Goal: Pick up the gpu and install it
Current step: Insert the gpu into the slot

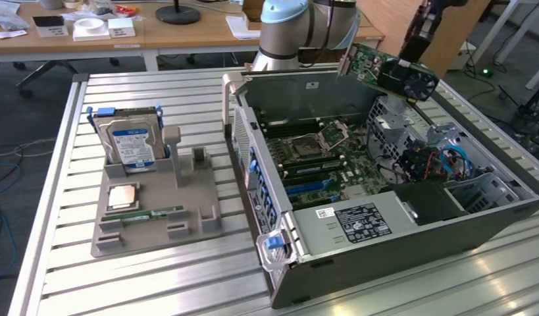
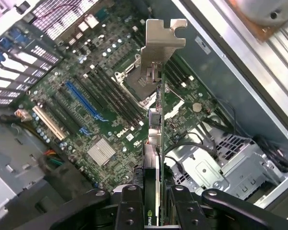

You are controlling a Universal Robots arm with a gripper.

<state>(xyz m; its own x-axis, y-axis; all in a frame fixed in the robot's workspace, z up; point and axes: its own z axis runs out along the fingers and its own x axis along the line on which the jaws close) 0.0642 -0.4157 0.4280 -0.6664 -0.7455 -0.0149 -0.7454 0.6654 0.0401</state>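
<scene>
The gpu, a green card with a black fan and a silver end bracket, hangs tilted in the air above the back right corner of the open computer case. My gripper comes down from above and is shut on the card's edge near the fan. In the wrist view the gpu is seen edge-on, held between the two black fingers of the gripper. Its silver bracket points sideways, well apart from the motherboard below.
The motherboard carries a blue slot, memory slots and a CPU socket. On the exterior view's left a grey holder carries a hard drive, a CPU and a memory stick. The arm's base stands behind the case.
</scene>
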